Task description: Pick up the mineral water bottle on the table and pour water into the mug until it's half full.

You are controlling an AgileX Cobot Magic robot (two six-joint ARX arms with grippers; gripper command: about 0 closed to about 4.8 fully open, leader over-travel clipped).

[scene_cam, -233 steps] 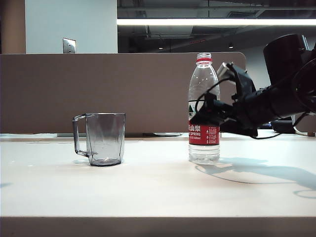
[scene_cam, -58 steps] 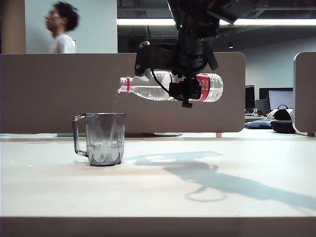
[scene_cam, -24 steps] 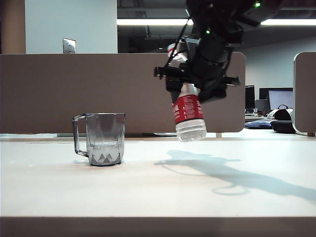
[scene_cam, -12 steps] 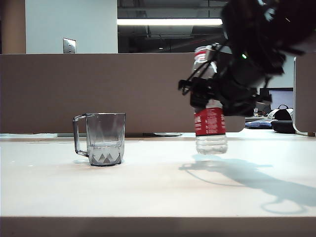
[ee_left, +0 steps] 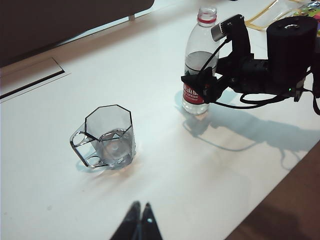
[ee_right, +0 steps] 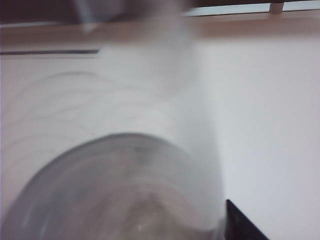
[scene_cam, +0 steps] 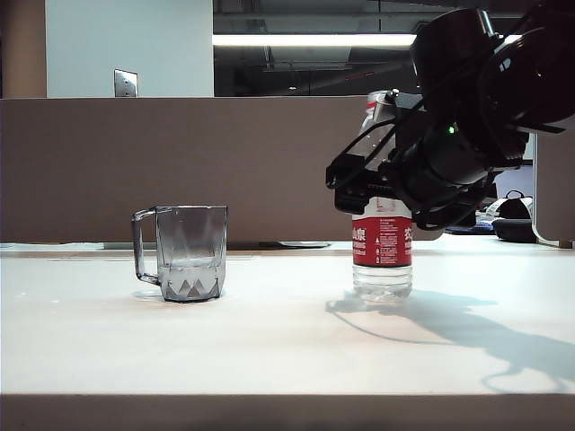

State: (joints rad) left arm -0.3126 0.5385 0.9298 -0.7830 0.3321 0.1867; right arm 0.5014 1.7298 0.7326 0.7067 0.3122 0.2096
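The mineral water bottle (scene_cam: 382,242) stands upright on the white table (scene_cam: 287,341), uncapped and partly full, right of the mug (scene_cam: 190,251). My right gripper (scene_cam: 373,184) straddles the bottle just above its red label, open. In the right wrist view the bottle (ee_right: 125,150) fills the picture, and one dark finger (ee_right: 237,225) stands a sliver off its wall. The smoky mug (ee_left: 111,132) holds shallow water (scene_cam: 190,274) over its faceted base. My left gripper (ee_left: 140,206) hovers shut over the table, short of the mug. The bottle (ee_left: 197,55) and right gripper (ee_left: 200,85) also show there.
A brown partition (scene_cam: 108,162) runs behind the table. A cable slot (ee_left: 30,82) lies in the desk surface beyond the mug. The table's brownish front edge (scene_cam: 287,413) is near the camera. A black bag (scene_cam: 517,229) sits at the far right.
The right arm swung right and down, bringing the tilted bottle from mid-air to stand upright on the table. The mug and its water have not moved.
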